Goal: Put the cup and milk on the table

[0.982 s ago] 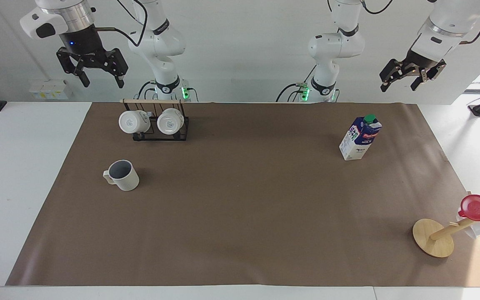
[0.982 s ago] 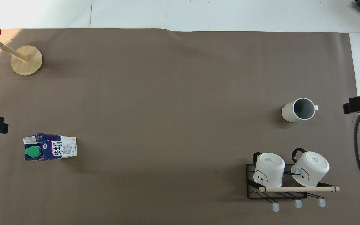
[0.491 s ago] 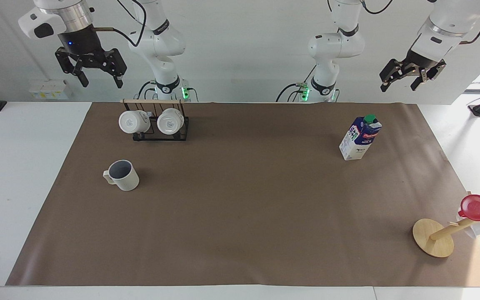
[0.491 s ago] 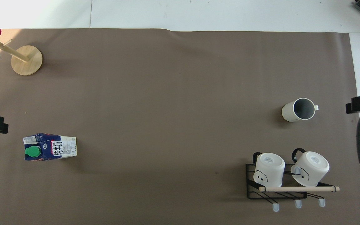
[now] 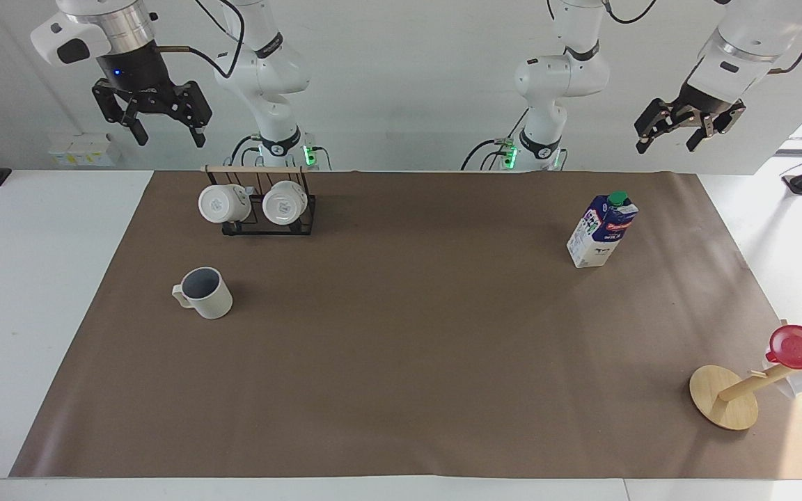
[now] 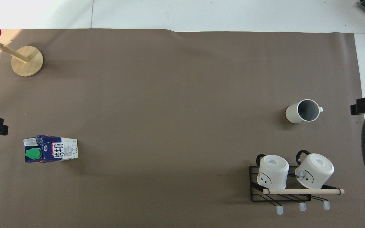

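Table, white, w/ brown paper sheet spread over most of it

Both arms held raised, waiting. Right gripper is seen high over the table edge at the right arm's end, jaws spread, nothing held. Left gripper is seen high over the left arm's end, jaws spread, nothing held

Rack w/ two white mugs is set near the robots. Wooden disc w/ peg, upright, red mug at peg end

Milk stands upright on sheet, toward left arm's end. Cup stands upright on sheet, farther from the robots than the rack
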`<state>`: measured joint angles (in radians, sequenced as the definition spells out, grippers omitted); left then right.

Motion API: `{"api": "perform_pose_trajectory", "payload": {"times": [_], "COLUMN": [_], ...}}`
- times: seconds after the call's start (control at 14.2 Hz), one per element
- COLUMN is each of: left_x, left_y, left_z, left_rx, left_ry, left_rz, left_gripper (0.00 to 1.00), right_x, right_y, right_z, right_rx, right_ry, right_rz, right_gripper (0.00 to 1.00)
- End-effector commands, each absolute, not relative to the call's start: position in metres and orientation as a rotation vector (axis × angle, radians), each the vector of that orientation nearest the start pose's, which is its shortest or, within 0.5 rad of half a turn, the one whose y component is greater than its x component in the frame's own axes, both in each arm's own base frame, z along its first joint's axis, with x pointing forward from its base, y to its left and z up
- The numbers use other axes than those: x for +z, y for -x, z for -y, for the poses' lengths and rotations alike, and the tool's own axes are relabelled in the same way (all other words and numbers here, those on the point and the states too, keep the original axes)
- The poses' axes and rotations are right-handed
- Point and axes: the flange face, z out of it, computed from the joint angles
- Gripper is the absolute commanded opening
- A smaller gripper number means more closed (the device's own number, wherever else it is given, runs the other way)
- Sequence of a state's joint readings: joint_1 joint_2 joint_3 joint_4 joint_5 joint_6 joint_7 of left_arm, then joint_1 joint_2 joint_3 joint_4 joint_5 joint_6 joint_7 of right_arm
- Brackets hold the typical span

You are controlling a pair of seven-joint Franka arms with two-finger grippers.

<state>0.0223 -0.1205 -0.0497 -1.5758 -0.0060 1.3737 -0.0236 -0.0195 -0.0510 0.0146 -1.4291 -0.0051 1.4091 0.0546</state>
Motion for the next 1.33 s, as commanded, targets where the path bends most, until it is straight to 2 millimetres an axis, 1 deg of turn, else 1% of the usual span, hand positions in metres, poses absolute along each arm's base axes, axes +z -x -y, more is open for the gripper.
{"api": "perform_pose_trajectory", "payload": {"times": [0.0, 0.21, 0.35, 0.49, 0.63, 0.77, 0.84, 0.98, 1.05, 1.19, 1.26], "left_x": [0.674, 0.673, 0.670, 0.652, 0.626, 0.608, 0.601, 0.584, 0.579, 0.571, 0.567], "left_y": [-0.490, -0.491, -0.489, -0.483, -0.471, -0.468, -0.469, -0.471, -0.472, -0.468, -0.462], "left_z": [0.009, 0.010, 0.012, 0.010, 0.009, 0.009, 0.009, 0.009, 0.010, 0.009, 0.009], "left_rx": [0.116, 0.109, 0.097, 0.082, 0.044, 0.027, 0.027, 0.013, 0.015, 0.034, 0.027], "left_ry": [3.138, 3.138, 3.138, 3.137, 3.135, 3.134, 3.134, 3.134, 3.134, 3.133, 3.132], "left_rz": [0.000, -0.022, -0.027, -0.018, -0.014, -0.018, -0.018, -0.017, -0.020, -0.022, -0.021], "left_gripper": [1.00, 1.00, 1.00, 1.00, 1.00, 1.00, 1.00, 1.00, 1.00, 1.00, 1.00], "right_x": [0.704, 0.703, 0.704, 0.705, 0.700, 0.696, 0.692, 0.675, 0.669, 0.653, 0.642], "right_y": [-0.517, -0.518, -0.522, -0.524, -0.529, -0.533, -0.536, -0.547, -0.554, -0.563, -0.566], "right_z": [0.000, 0.009, 0.010, 0.008, 0.010, 0.010, 0.011, 0.013, 0.013, 0.011, 0.011], "right_rx": [-0.048, -0.053, -0.091, -0.120, -0.113, -0.106, -0.094, -0.049, -0.065, -0.063, -0.072], "right_ry": [3.135, 3.131, 3.130, 3.133, 3.132, 3.135, 3.138, 3.148, 3.146, 3.148, 3.148], "right_rz": [-0.080, -0.091, -0.094, -0.093, -0.092, -0.096, -0.096, -0.101, -0.100, -0.088, -0.078], "right_gripper": [1.00, 1.00, 1.00, 1.00, 1.00, 1.00, 1.00, 1.00, 1.00, 1.00, 1.00]}}
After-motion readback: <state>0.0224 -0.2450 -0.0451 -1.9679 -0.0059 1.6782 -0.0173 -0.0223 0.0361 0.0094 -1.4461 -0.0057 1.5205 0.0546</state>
